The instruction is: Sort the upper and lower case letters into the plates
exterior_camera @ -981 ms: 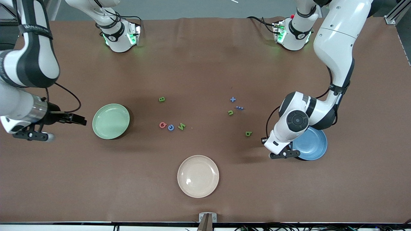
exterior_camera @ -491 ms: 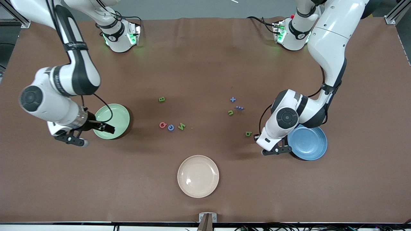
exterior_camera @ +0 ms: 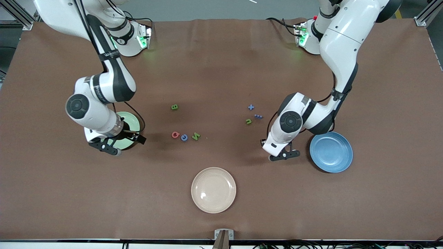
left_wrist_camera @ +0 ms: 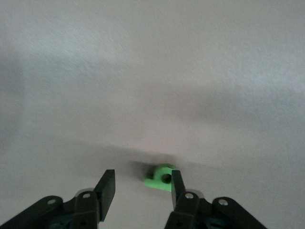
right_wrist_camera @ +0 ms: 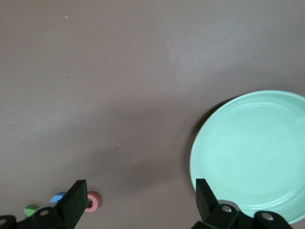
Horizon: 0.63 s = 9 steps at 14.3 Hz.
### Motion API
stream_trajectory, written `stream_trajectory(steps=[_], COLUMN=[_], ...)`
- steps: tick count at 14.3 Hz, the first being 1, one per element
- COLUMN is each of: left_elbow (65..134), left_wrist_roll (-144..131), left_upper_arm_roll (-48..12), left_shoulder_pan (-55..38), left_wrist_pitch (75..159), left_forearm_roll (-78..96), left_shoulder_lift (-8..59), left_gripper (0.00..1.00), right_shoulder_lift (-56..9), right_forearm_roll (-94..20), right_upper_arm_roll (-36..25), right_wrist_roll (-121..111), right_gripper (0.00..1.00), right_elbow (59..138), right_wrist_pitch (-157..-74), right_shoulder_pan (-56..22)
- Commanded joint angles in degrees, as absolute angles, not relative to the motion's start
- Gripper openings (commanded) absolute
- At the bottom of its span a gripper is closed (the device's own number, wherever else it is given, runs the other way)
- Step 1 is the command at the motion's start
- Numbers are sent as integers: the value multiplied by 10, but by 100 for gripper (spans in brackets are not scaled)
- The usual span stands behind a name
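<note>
The pale green plate (exterior_camera: 130, 123) lies toward the right arm's end, half hidden under that arm; it also shows in the right wrist view (right_wrist_camera: 252, 157). My right gripper (exterior_camera: 138, 138) (right_wrist_camera: 140, 191) is open and empty, over bare table at the plate's edge. The blue plate (exterior_camera: 331, 151) lies toward the left arm's end. My left gripper (exterior_camera: 263, 142) (left_wrist_camera: 143, 180) is open, low over the table, with a small green letter (left_wrist_camera: 161, 177) close against one finger (left_wrist_camera: 177, 181). A red letter (exterior_camera: 175, 134), a blue letter (exterior_camera: 184, 137) and a green N (exterior_camera: 196, 136) lie mid-table.
A cream-white plate (exterior_camera: 213, 190) lies nearer the front camera, mid-table. A green B (exterior_camera: 174, 107), a blue plus (exterior_camera: 251, 107), a small blue symbol (exterior_camera: 258, 116) and a green letter (exterior_camera: 248, 121) lie scattered on the brown table.
Both arms swung in toward the middle. The right gripper came from the table's end across the green plate. The left gripper moved off the blue plate to the green letter.
</note>
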<state>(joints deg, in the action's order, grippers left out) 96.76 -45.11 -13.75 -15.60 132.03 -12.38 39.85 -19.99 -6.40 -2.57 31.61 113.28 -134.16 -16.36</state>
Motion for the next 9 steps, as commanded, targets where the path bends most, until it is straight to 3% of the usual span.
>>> stream_trajectory(steps=[1,6,9], left_elbow=[991,1016,1016], left_wrist_roll=[-463,-477,-477], left_upper_arm_roll=[-136,-135,-135], left_shoulder_pan=[-156,-156,-157], left_wrist_pitch=[1360,1404,1404], left_forearm_roll=[-127,-127,-127], left_shoulder_lift=[399,400,400], left_gripper=[56,54,28], right_shoulder_lift=[-207,-241,-264], right_forearm_roll=[-59,-53,-22], right_upper_arm_roll=[-31,-32,-32], right_wrist_roll=[367,417,473], right_gripper=[100,100,100], right_elbow=[1162,1161,1162], right_wrist_pitch=[-1385,-1421,-1446], right_shoulder_pan=[-194,-229,-244])
